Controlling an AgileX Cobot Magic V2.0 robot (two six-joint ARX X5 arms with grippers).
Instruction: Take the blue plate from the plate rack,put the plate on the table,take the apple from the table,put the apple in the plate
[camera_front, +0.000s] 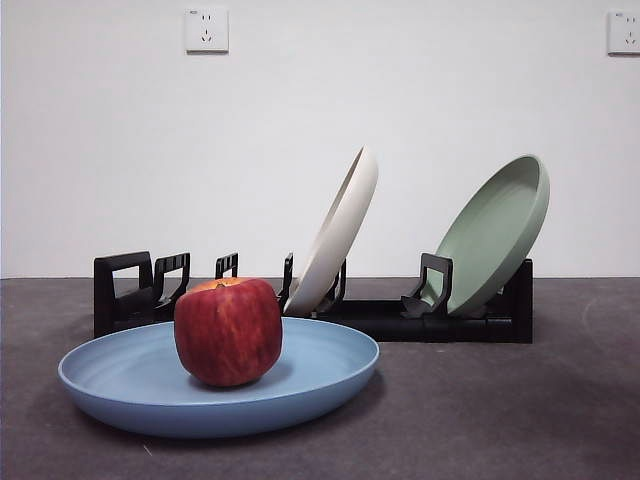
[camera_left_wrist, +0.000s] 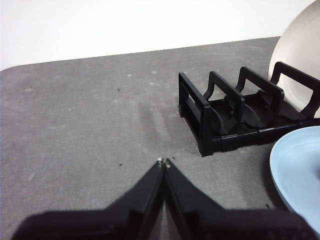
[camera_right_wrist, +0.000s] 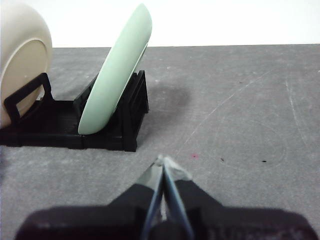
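While the apple (camera_front: 228, 332) sat upright near the middle of the blue plate (camera_front: 120, 375), that plate lay flat on the table (camera_front: 520, 410), just in front of the plate rack (camera_front: 130, 290). Behind it, a cream plate (camera_front: 340, 230) and a green plate (camera_front: 495, 232) leaned in the rack's slots, tilted the same way, with the holders at the rack's other end standing vacant. Away from these objects, the left gripper (camera_left_wrist: 164, 161) hung above bare table beside the rack's end, jaws pressed together and holding nothing. Beyond the green plate's end of the rack, the right gripper (camera_right_wrist: 163, 161) likewise had its jaws closed on nothing.
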